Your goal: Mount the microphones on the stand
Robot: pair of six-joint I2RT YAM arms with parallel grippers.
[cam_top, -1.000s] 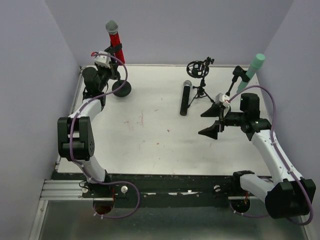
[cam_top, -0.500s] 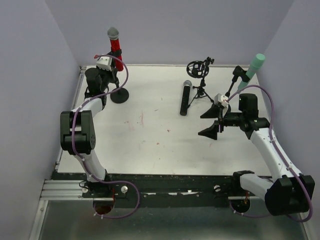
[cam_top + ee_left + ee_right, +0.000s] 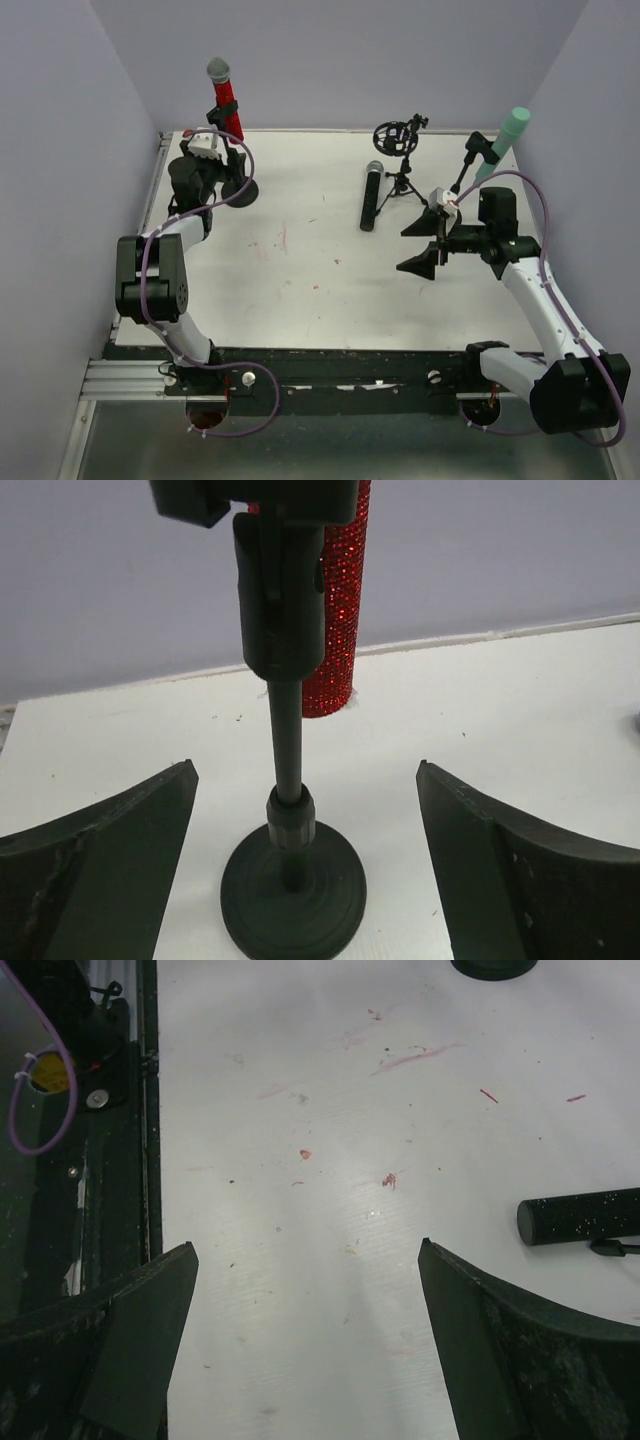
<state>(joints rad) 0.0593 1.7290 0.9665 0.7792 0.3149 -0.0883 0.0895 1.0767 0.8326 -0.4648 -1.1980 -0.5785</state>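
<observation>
Now, on your worktop (image 3: 300,280), the red microphone (image 3: 224,98) stands clipped upright in the far-left stand (image 3: 293,895). The green microphone (image 3: 503,142) sits clipped far right, and the black microphone (image 3: 371,195) lies flat beside the tripod (image 3: 400,140). Your left fingers (image 3: 120,860) gape either side of that stand's post; your right fingers (image 3: 520,1350) are spread, holding nothing.

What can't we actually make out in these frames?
- Red microphone, left wrist: head cut off by top edge; only glitter body shows.
- Black microphone, right wrist: only butt end; right edge crops the rest.
- Mint-green microphone, top view: stand base hidden behind right arm.
- Shock mount, top view: too small to tell its clip state.
</observation>
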